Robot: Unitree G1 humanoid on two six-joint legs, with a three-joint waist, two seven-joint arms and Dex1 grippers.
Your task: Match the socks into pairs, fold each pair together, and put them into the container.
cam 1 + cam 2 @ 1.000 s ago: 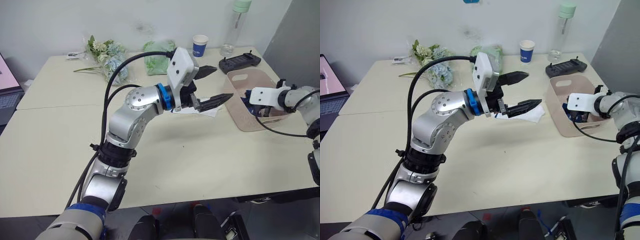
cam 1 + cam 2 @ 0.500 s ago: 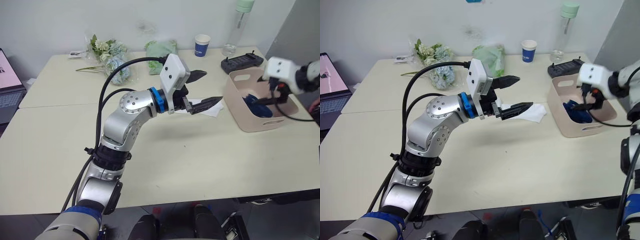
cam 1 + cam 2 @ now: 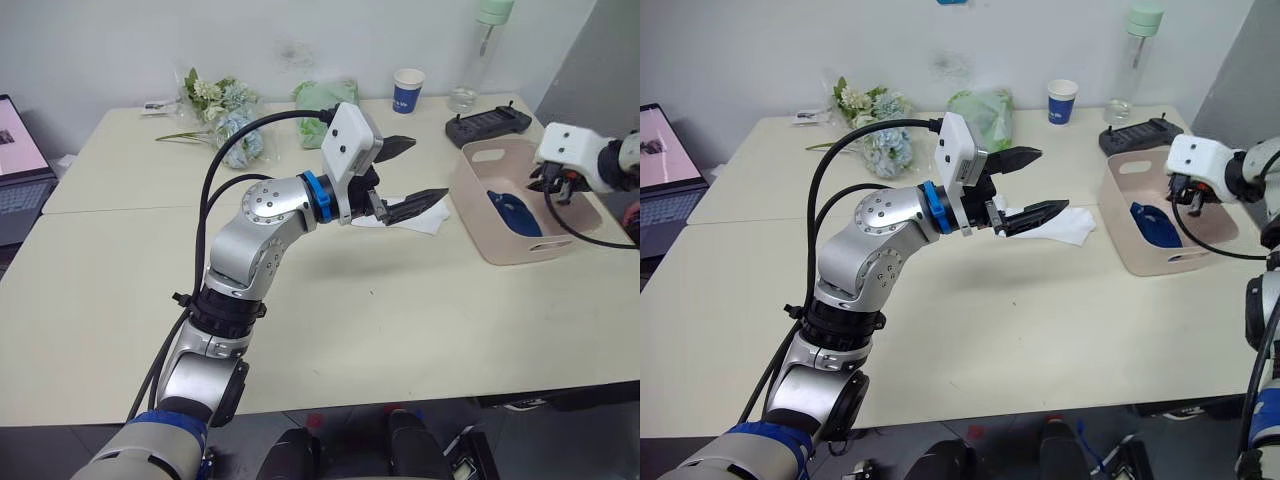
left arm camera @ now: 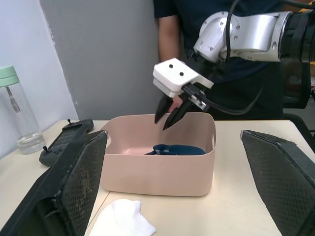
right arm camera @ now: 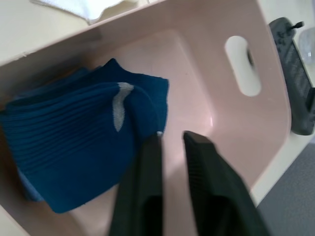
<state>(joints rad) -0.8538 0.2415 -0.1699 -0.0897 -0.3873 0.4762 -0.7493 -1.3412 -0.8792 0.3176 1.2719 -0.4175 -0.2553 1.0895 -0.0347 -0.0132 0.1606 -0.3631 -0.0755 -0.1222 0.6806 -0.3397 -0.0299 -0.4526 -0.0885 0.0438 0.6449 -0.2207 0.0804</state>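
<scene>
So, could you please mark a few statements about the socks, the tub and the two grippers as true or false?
1. A folded dark navy sock pair lies inside the pink container. True.
2. The right gripper grips the navy socks. False: it hangs above them, holding nothing, its fingers nearly together.
3. The left gripper is open. True.
4. The white socks are in the container. False: they lie on the table beside it.
5. The paper cup lies tipped over. False: it stands upright.
</scene>
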